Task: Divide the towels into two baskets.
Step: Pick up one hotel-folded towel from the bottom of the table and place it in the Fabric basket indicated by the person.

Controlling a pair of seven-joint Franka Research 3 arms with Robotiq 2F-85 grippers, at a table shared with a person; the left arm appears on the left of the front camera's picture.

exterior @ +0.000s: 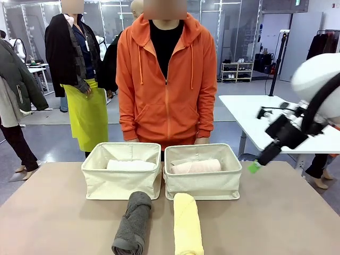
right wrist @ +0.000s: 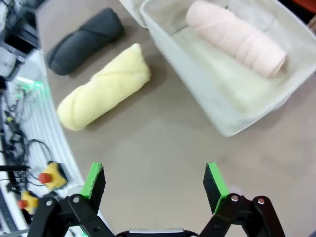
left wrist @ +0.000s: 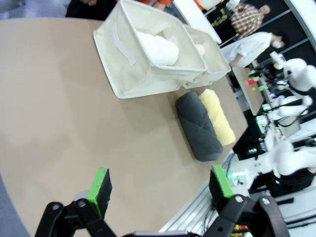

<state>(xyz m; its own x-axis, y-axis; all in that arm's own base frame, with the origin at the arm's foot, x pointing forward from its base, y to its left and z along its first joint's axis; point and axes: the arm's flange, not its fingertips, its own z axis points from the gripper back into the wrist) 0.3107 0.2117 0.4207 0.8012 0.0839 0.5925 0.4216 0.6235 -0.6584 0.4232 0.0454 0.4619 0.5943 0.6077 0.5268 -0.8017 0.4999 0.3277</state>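
Right gripper [right wrist: 154,178] wide open, gripping nothing, hovering over bare table [right wrist: 163,138]. Just ahead to one side, pale yellow towel [right wrist: 103,88] flat on the tabletop, dark grey towel [right wrist: 86,39] beyond it. Ahead to the other side, pink towel [right wrist: 237,37] inside a basket [right wrist: 207,84]. Left gripper [left wrist: 160,183] likewise spread and empty, well short of the second basket [left wrist: 133,69] holding the white towel [left wrist: 158,48].

Looks down past the right gripper [right wrist: 154,185], jaws spread wide and empty above the table [right wrist: 163,143]. Finds the pink towel [right wrist: 234,37] lying inside the basket [right wrist: 197,81], the yellow towel [right wrist: 103,89] and grey towel [right wrist: 84,34] outside it, side by side near the table's edge.
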